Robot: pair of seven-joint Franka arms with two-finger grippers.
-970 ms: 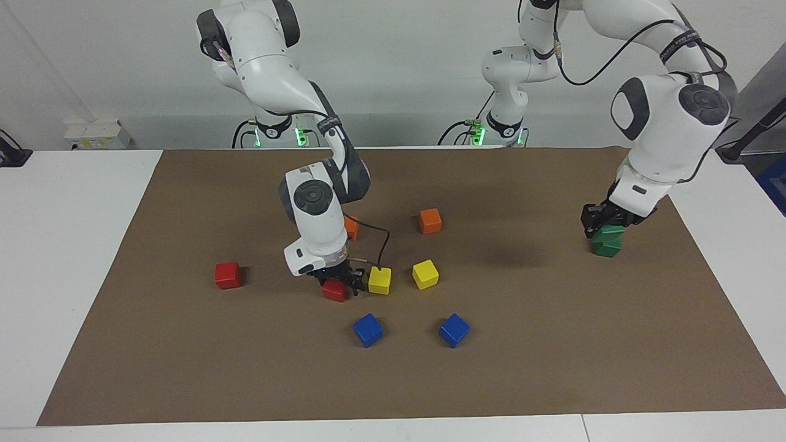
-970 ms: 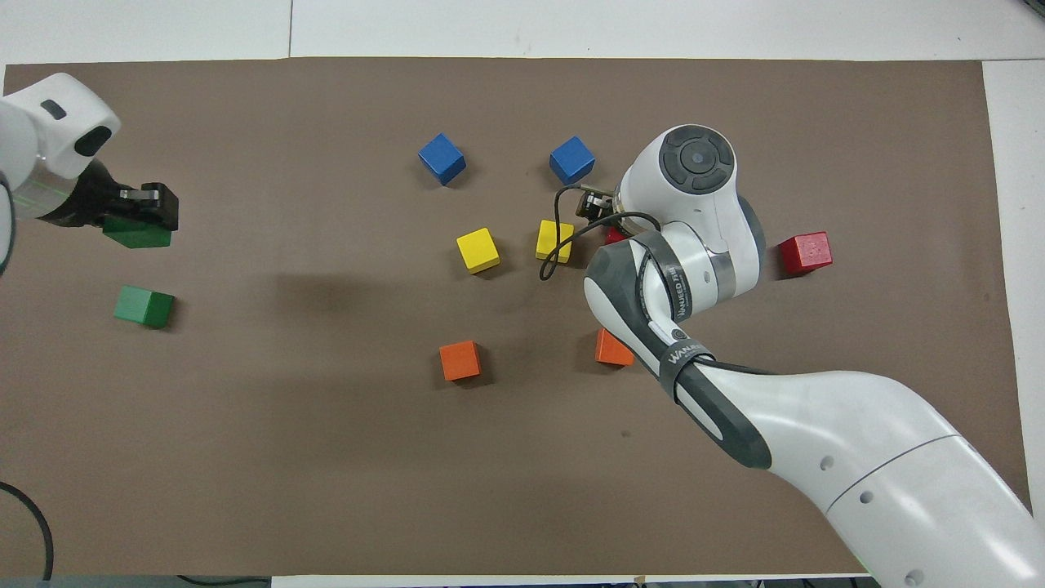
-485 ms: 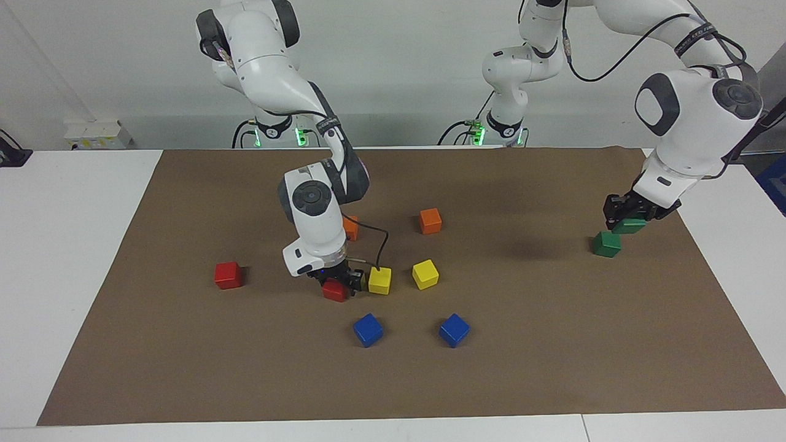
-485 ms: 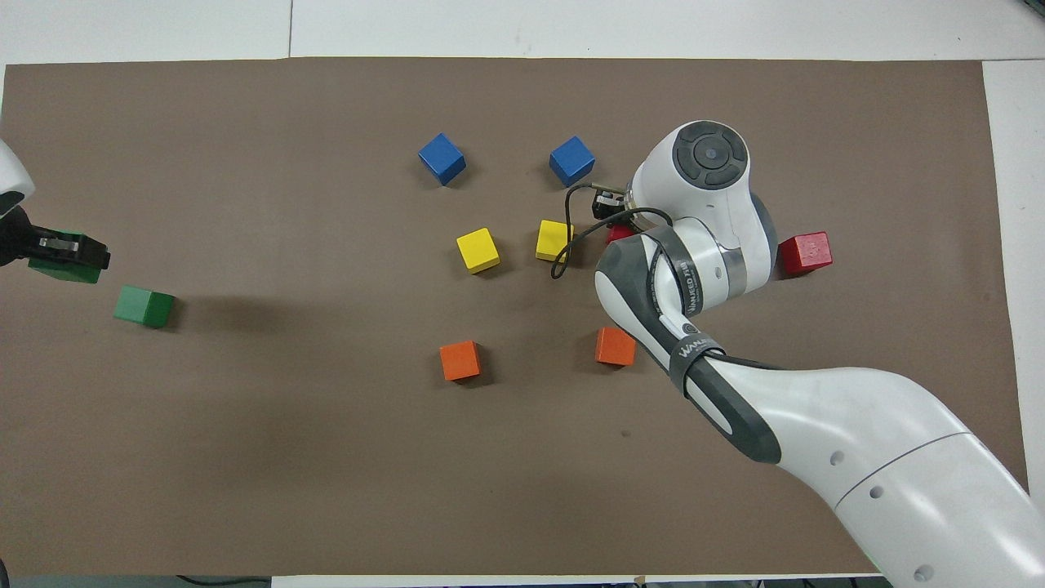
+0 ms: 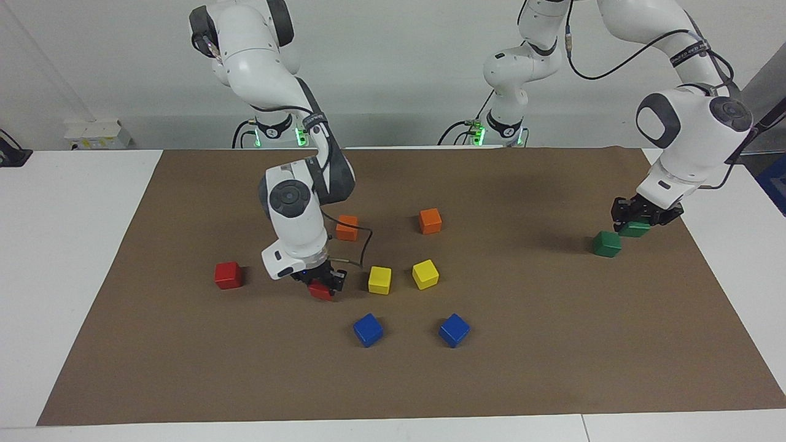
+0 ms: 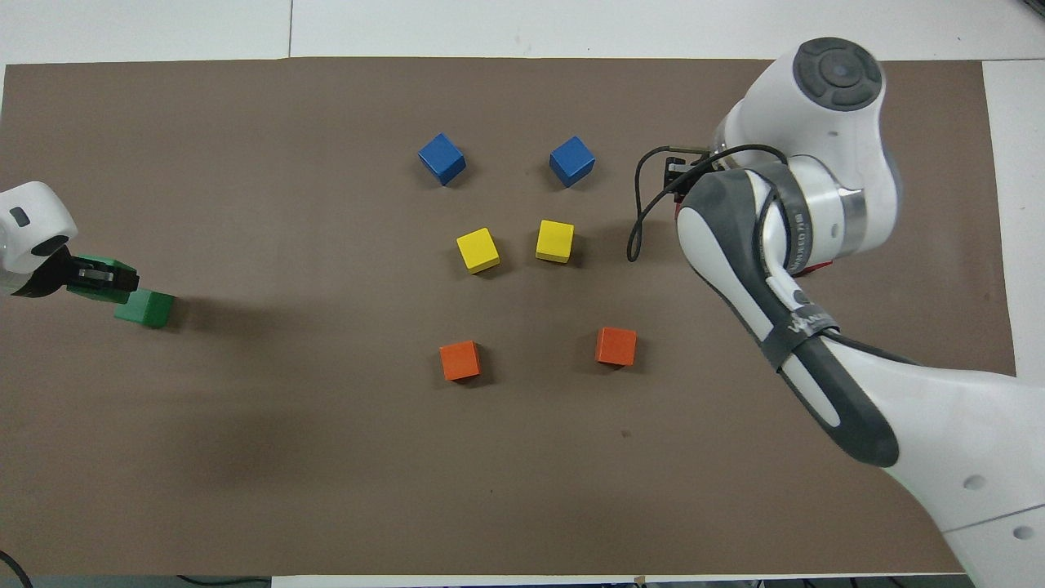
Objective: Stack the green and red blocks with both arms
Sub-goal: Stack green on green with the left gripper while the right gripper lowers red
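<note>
My right gripper is shut on a red block and holds it low over the brown mat, between a yellow cube and the other red block. My left gripper is shut on a green block and holds it above the mat. It is beside the other green block, toward the left arm's end of the table. In the overhead view the held green block partly overlaps the lying one. There the right arm hides both red blocks almost fully.
Two yellow cubes, two blue cubes and two orange cubes lie mid-mat. The brown mat covers most of the white table.
My right gripper has carried the red block away from the yellow cube toward the other red block. My left gripper has carried its green block down toward the lying green block.
</note>
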